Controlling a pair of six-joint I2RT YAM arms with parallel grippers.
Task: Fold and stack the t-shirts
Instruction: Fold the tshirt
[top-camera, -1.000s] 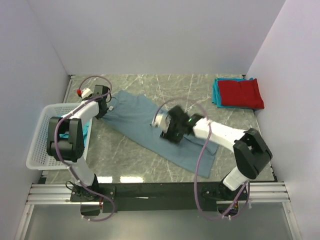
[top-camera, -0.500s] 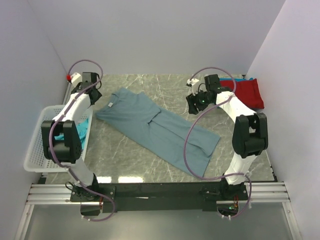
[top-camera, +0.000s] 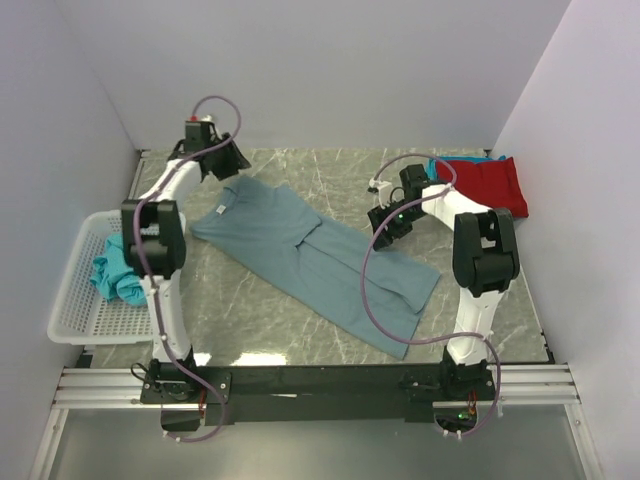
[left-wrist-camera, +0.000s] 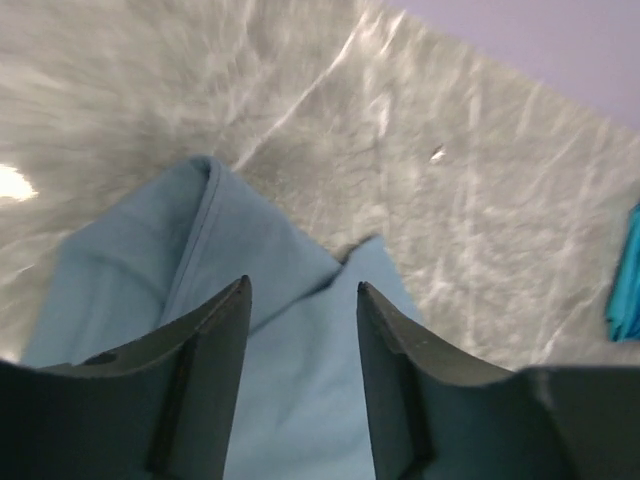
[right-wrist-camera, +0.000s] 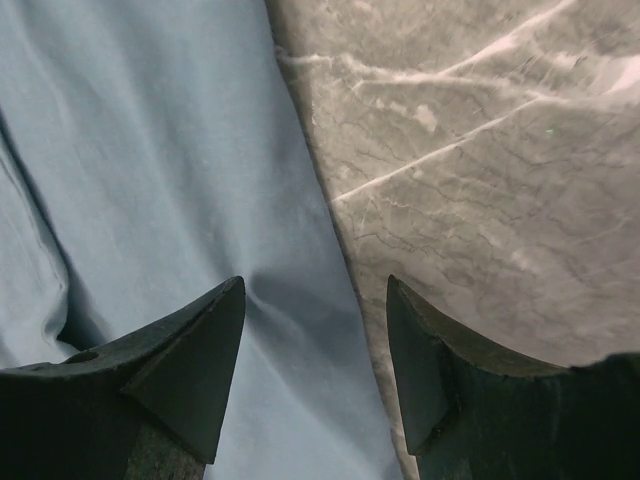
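blue-grey tee (top-camera: 320, 265): your landmark here, laid out on a slant across the marble table (top-camera: 300, 170)
left gripper (left-wrist-camera: 301, 288): jaws apart with nothing in them, hanging over that tee's far-left end
right gripper (right-wrist-camera: 315, 284): loose too, holding nothing, right above the tee's right edge where cloth meets marble
red tee (top-camera: 485, 183): folded, well off to its far right, sitting on teal cloth (top-camera: 431, 180)
basket (top-camera: 75, 300): left of it, crumpled teal tee (top-camera: 118, 278) inside
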